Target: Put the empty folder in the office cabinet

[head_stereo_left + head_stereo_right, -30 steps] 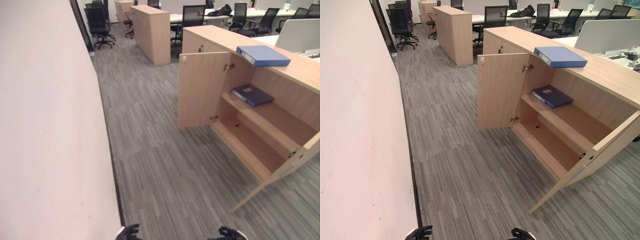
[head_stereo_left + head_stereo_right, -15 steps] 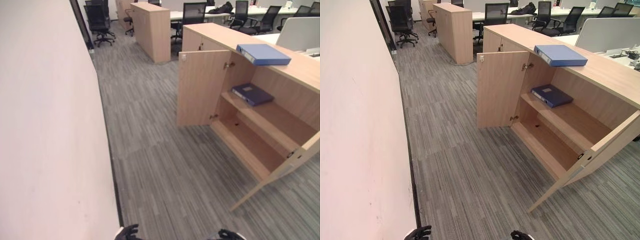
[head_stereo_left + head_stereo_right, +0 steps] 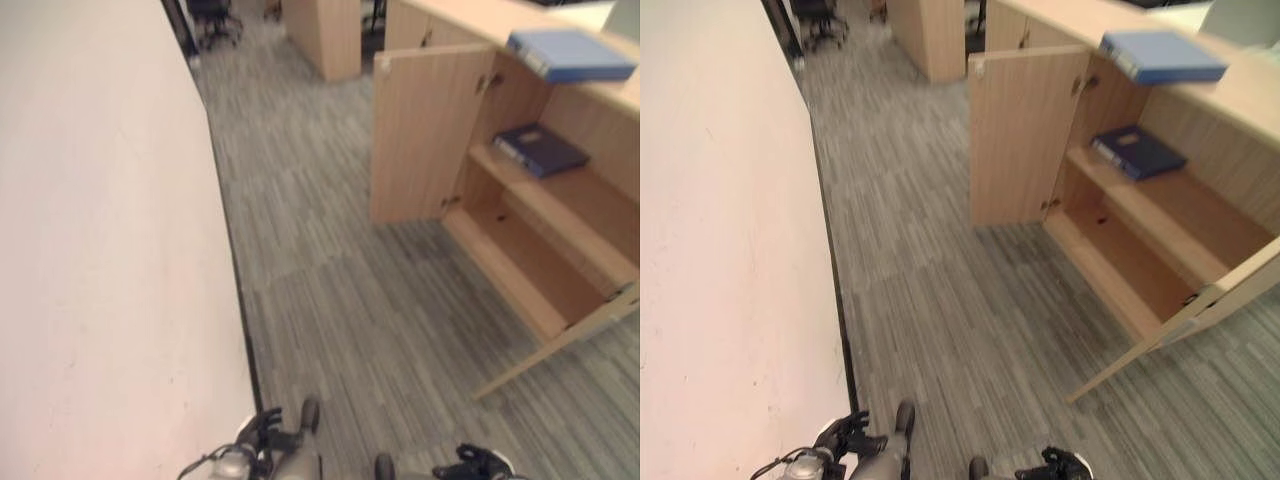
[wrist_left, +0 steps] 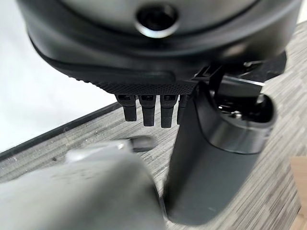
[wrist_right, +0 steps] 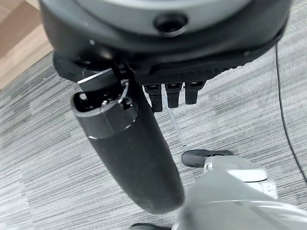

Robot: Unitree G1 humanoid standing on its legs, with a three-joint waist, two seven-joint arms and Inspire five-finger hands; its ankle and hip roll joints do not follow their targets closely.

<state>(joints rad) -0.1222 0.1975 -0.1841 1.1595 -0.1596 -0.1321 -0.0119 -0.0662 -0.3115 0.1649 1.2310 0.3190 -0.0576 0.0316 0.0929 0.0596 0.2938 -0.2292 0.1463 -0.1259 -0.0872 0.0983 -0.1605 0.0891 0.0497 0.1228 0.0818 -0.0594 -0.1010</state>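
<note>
A light blue folder (image 3: 570,55) lies flat on top of the wooden office cabinet (image 3: 600,100) at the right. A dark blue folder (image 3: 540,150) lies on the cabinet's upper shelf, behind its open doors. The lower shelf (image 3: 520,260) is bare. My left hand (image 3: 262,430) and right hand (image 3: 475,462) hang low at the view's bottom edge, far from the cabinet. In the wrist views the left hand (image 4: 144,57) and right hand (image 5: 168,43) have straight fingers and hold nothing, with grey carpet under them.
A plain white wall (image 3: 100,250) runs along my left. The cabinet's left door (image 3: 420,140) stands open toward me and its right door (image 3: 570,335) swings out low at the right. Another wooden cabinet (image 3: 325,35) and an office chair (image 3: 215,15) stand further back.
The whole view has tipped downward, so the camera has moved. My hands show further up from the bottom edge. The folders and cabinet have not moved.
</note>
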